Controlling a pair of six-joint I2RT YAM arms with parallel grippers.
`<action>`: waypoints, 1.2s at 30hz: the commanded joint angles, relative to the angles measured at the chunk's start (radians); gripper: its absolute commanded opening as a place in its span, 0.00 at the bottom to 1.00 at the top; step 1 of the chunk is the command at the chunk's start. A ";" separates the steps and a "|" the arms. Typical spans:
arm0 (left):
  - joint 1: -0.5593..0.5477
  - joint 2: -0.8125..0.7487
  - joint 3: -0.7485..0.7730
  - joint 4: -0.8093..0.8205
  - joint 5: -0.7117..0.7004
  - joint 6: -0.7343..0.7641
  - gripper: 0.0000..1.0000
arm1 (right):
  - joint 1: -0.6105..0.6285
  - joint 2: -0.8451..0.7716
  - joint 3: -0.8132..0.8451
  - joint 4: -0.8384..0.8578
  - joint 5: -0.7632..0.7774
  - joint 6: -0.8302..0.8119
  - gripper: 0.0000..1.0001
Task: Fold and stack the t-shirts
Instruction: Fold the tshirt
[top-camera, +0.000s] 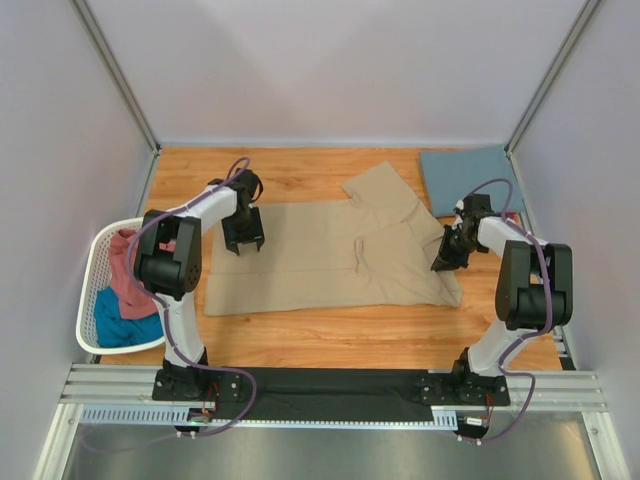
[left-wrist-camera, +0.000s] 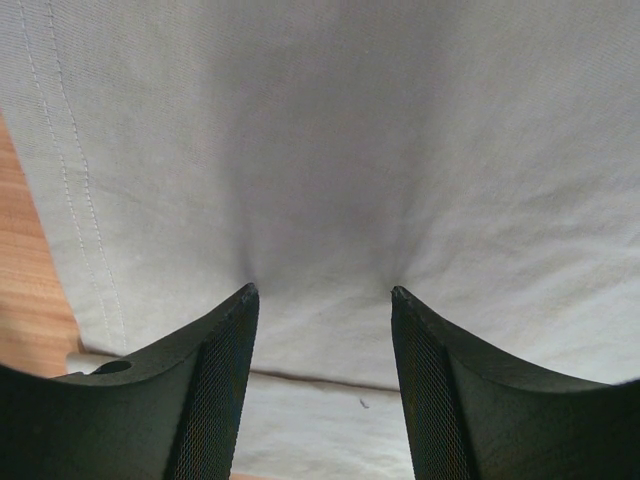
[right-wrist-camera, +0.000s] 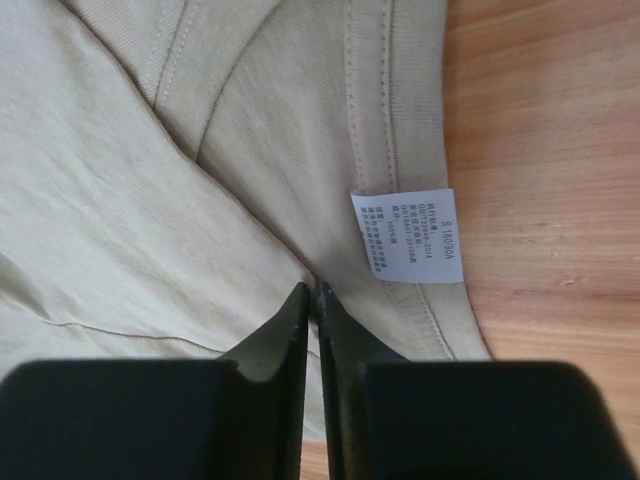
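A tan t-shirt (top-camera: 330, 255) lies spread flat across the middle of the wooden table, one sleeve folded up toward the back. My left gripper (top-camera: 243, 240) stands over its left part, open, with both fingertips (left-wrist-camera: 248, 292) pressed down into the cloth (left-wrist-camera: 330, 150). At the shirt's right edge my right gripper (top-camera: 445, 262) is shut on a thin fold of the tan cloth (right-wrist-camera: 150, 200) by the collar. The white neck label (right-wrist-camera: 408, 235) lies just beyond its tips (right-wrist-camera: 314, 290).
A folded slate blue shirt (top-camera: 465, 178) lies at the back right corner. A white slatted basket (top-camera: 92, 280) at the left edge holds a pink shirt (top-camera: 125, 270) and a teal shirt (top-camera: 125, 325). Walls close in the table's sides and back.
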 joint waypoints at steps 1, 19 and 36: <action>0.003 0.012 0.047 -0.016 -0.010 -0.003 0.63 | -0.025 -0.017 -0.002 0.003 -0.006 0.005 0.06; 0.003 0.047 0.069 -0.046 -0.086 0.000 0.63 | -0.074 -0.146 -0.100 0.029 0.078 0.072 0.00; 0.003 0.046 0.075 -0.086 -0.126 -0.020 0.63 | -0.105 -0.284 -0.202 0.100 0.117 0.144 0.00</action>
